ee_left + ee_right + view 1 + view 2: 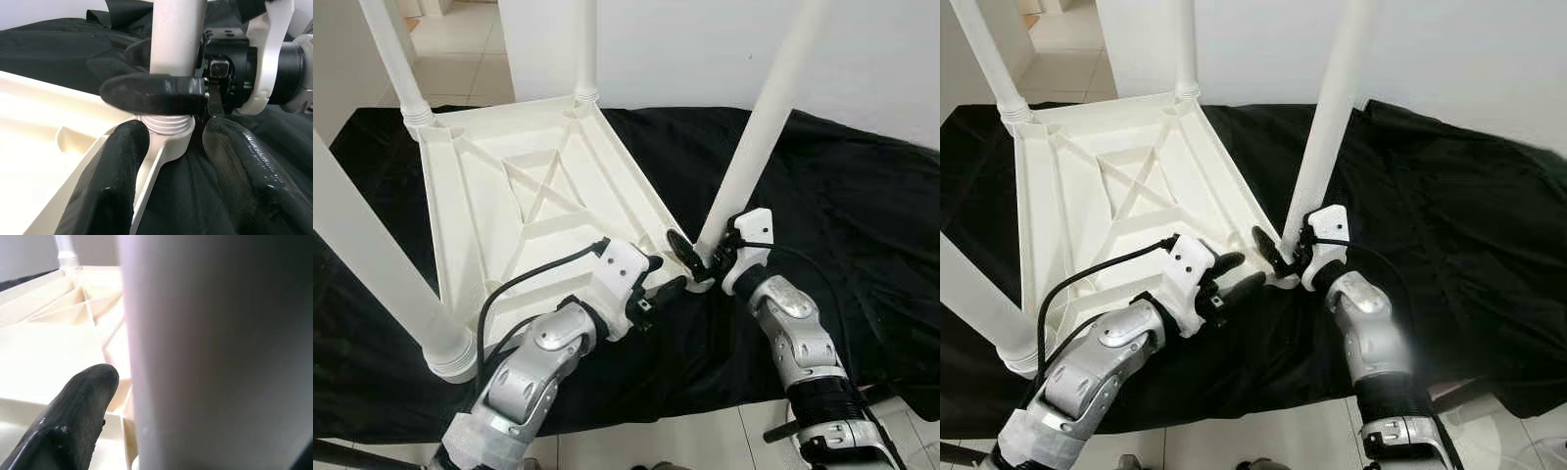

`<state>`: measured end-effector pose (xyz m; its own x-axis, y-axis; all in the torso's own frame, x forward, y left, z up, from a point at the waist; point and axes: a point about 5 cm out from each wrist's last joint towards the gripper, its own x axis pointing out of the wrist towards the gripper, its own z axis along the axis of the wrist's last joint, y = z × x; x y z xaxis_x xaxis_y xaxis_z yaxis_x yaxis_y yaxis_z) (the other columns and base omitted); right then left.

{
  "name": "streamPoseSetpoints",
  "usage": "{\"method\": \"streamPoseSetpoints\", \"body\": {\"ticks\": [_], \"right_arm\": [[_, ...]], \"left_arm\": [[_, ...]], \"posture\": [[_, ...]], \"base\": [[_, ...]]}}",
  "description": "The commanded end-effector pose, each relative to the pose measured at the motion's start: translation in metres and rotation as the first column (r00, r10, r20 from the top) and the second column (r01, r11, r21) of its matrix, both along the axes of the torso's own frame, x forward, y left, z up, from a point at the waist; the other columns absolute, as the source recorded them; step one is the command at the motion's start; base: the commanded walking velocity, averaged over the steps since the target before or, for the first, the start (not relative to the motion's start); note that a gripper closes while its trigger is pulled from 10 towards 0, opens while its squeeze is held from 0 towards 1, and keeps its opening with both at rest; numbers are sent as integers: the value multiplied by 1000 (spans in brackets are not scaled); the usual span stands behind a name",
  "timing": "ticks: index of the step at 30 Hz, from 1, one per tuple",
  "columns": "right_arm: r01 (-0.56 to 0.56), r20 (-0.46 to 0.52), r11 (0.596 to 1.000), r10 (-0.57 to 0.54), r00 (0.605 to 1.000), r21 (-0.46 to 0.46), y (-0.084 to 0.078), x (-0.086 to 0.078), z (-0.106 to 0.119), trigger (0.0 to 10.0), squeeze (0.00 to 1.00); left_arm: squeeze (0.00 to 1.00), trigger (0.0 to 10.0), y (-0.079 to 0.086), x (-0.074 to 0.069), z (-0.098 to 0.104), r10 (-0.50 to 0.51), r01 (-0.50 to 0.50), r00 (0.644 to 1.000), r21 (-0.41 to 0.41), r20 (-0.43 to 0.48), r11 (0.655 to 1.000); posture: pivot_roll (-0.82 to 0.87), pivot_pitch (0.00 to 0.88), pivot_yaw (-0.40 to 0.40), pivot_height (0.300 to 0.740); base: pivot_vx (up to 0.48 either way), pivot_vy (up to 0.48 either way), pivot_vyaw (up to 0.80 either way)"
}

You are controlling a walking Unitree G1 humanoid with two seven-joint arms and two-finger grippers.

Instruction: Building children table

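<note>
Four round white plastic legs stand up from a white plastic table top [499, 186] that lies upside down on a black cloth [842, 196]. The cloth is spread over a work table that stands on a pale tiled floor [656, 436], and a white wall [685, 49] is behind it. The underside of the table top has raised ribs that cross in an X shape.

One leg [386, 64] stands at the far left corner. Another leg [585, 44] stands at the far corner beside it. A big leg [372, 264] is at the near left corner, close to the camera. The last leg [759, 122] is at the near right corner and leans a little to the right.

The right gripper [700, 257] is down at the bottom of that last leg. Its black fingers [151, 93] are open, one on each side of the leg, just above the ridged ring where the leg goes into the corner of the table top. In the right wrist view the leg is very close, with one black finger [73, 416] beside it.

The left gripper [671, 279] is just beside the same corner. Its two black fingers [110, 186] are spread apart, one on each side of the corner socket, and they hold nothing. One finger is over the table top edge and the other is over the black cloth.
</note>
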<state>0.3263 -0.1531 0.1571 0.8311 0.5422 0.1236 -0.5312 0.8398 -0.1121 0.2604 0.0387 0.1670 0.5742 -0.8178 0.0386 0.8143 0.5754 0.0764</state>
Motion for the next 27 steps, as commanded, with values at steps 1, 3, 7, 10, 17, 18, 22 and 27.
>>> {"method": "streamPoseSetpoints", "body": {"ticks": [1, 3, 7, 10, 17, 18, 22, 27], "right_arm": [[-29, -7, 999, 29, 1000, -19, 1, 0, -3, 10000, 0], [-40, -6, 999, 39, 999, -26, -1, 1, -5, 10000, 0], [-45, -3, 999, 45, 999, -27, -3, 2, -6, 10000, 0], [-63, -15, 998, 62, 998, -29, -7, 2, -7, 10000, 0], [-62, -6, 997, 62, 998, -41, -10, 3, -8, 10000, 0], [-62, -6, 997, 62, 998, -41, -10, 3, -8, 10000, 0], [-63, 3, 997, 63, 998, -49, -12, 5, -7, 9137, 0], [-68, 18, 996, 69, 997, -50, -13, 6, -5, 0, 0]], "left_arm": [[0, 10000, -6, -7, 2, -88, 88, 996, 4, 17, 996], [0, 10000, -5, -7, 1, -85, 85, 996, 7, 19, 996], [0, 10000, -5, -7, 1, -83, 82, 996, 10, 23, 997], [0, 10000, -5, -8, 1, -83, 82, 996, 12, 25, 997], [0, 10000, -4, -8, 1, -86, 85, 996, 18, 25, 996], [0, 10000, -4, -8, 1, -86, 85, 996, 18, 25, 996], [0, 10000, -4, -9, 1, -88, 88, 996, 21, 26, 996], [0, 10000, -5, -9, 1, -92, 92, 995, 25, 30, 995]], "posture": [[-33, 85, -55, 740], [-33, 87, -57, 740], [-33, 94, -57, 740], [-32, 98, -55, 740], [-32, 104, -52, 740], [-32, 104, -52, 740], [-32, 104, -49, 740], [-32, 101, -45, 740]], "base": [[0, 0, 0], [0, 0, 0], [0, 0, 0], [0, 0, 0], [0, 0, 0], [0, 0, 0], [0, 0, 0], [0, 0, 0]]}}
